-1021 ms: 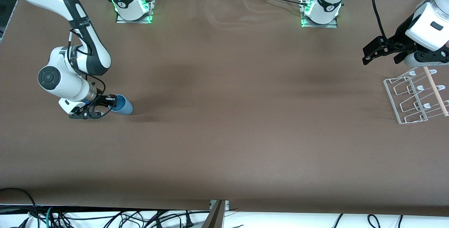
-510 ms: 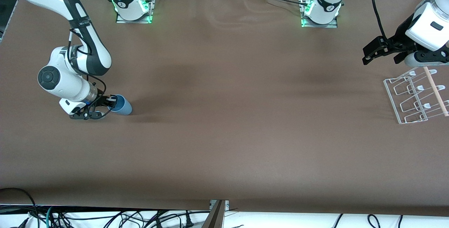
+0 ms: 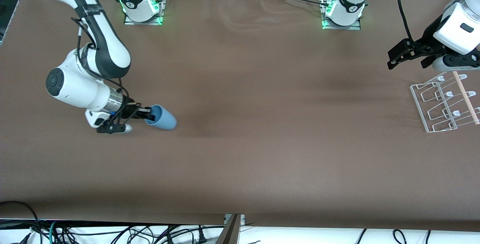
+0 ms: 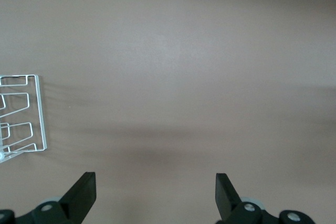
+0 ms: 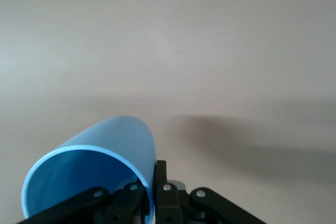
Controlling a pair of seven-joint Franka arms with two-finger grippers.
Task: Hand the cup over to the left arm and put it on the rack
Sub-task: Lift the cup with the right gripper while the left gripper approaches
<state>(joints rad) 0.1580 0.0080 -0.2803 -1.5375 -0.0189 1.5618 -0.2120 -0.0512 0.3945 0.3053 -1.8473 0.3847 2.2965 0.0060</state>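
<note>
Two arms on my screen right now, and only one of them is doing any work. My right gripper (image 3: 149, 115) is pinching the rim of the cup (image 3: 161, 118), one finger inside the mouth and one outside against the wall, which is showing clearly in the right wrist view where the cup (image 5: 100, 169) is filling the lower part of the picture with its open end facing the camera. That little light-blue cup is lying on its side in the air over the brown table (image 3: 240, 154), toward the right arm's end, with its closed bottom pointing toward the middle of the table. It's casting a soft shadow on the tabletop just past it.

My left gripper (image 3: 398, 55) is waiting up in the air at the left arm's end of the table, hanging just beside the rack (image 3: 444, 103) rather than over it. Its fingers (image 4: 84, 195) are spread wide with nothing between them, and I'm looking down past them at bare tabletop plus a corner of the rack (image 4: 23, 116).

That white wire rack is sitting flat on the table with its wooden rod (image 3: 465, 97) running along one edge, well apart from the cup
</note>
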